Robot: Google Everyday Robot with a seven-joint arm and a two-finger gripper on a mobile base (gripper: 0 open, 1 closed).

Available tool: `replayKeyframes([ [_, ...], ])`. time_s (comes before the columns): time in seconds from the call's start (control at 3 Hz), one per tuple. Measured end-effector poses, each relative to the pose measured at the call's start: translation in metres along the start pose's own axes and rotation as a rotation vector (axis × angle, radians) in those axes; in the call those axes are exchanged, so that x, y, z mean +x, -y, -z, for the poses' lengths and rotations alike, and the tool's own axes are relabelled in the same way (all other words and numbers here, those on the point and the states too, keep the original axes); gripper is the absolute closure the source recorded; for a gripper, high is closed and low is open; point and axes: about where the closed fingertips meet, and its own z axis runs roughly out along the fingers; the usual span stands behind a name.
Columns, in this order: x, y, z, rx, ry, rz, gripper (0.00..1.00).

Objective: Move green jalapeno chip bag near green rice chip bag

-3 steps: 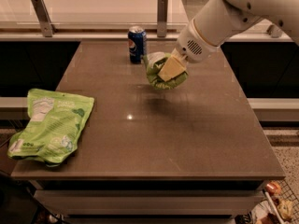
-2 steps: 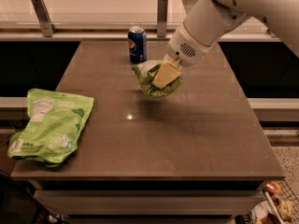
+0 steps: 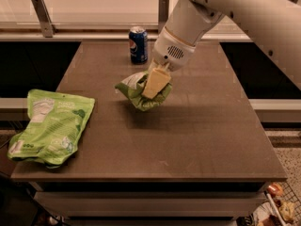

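Note:
My gripper (image 3: 151, 89) is shut on the green jalapeno chip bag (image 3: 137, 93), a small wrinkled dark-green bag with white patches, held just above the middle of the table. One pale finger (image 3: 156, 81) lies across the front of the bag. The green rice chip bag (image 3: 51, 125), a large flat light-green pouch, lies at the table's left edge, partly overhanging it. The held bag is well to the right of the pouch, with bare tabletop between them.
A blue Pepsi can (image 3: 138, 44) stands upright at the back of the brown table (image 3: 197, 140), just behind the held bag. A rail with posts (image 3: 163, 8) runs behind the table. My white arm (image 3: 244, 13) reaches in from the upper right.
My gripper has carried the jalapeno bag to the left and toward the front, away from the can and closer to the light-green pouch. The pouch and can have not moved.

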Motion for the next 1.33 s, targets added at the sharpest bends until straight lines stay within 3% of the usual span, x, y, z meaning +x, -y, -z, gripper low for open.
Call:
replayKeyframes([
  [0.33,-0.014,-0.014,-0.013,-0.085,-0.024,0.099,1.0],
  [0.67,-0.029,-0.028,-0.024,-0.146,-0.054,0.172,0.87],
  [1.0,-0.033,-0.025,-0.026,-0.134,-0.044,0.174,0.71],
  [1.33,-0.038,-0.022,-0.028,-0.121,-0.031,0.176,0.48],
])
